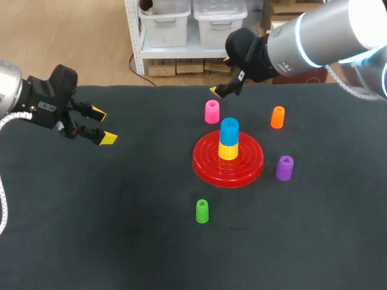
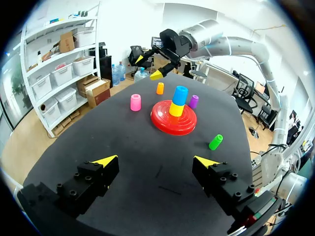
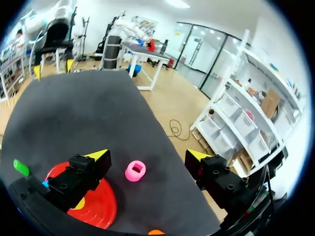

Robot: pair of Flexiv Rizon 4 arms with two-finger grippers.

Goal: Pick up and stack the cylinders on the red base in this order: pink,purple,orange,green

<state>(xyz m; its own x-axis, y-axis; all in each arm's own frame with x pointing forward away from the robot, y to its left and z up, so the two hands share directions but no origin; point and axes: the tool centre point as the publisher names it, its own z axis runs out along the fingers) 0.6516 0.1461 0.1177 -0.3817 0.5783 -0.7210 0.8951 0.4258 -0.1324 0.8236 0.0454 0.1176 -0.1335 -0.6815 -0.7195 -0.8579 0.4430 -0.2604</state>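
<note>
Four loose cylinders stand upright on the table [image 1: 121,235] around the red base [image 1: 208,166]. Pink [image 1: 212,112] is just beyond the base toward the far edge, and orange [image 1: 277,117] is toward the far right. Purple [image 1: 285,168] is just beside the base's right rim, and green [image 1: 202,211] is on its near side, apart from it. You should know the base's middle is not bare: a yellow [image 1: 228,151] piece sits on it with a blue [image 1: 229,130] one on top.

Pink is your first piece. It looks like a small, hollow sleeve of glossy moulded plastic, with a squarish hole in its top. Expect it to be light and stiff, not fragile. It is probably smooth enough to slip, or to tip if one finger nudges it first. Take it across the side wall at about mid-height, with your fingers coming down on two opposite sides, so the hole is left free for stacking.

Your right gripper [image 3: 147,156] hangs over the far edge with its fingers wide apart and nothing in them. Pink lies ahead of it, in line with the gap, untouched. Your left gripper [image 1: 103,125] is over the table's left side, well apart from every piece, also spread wide and empty.
</note>
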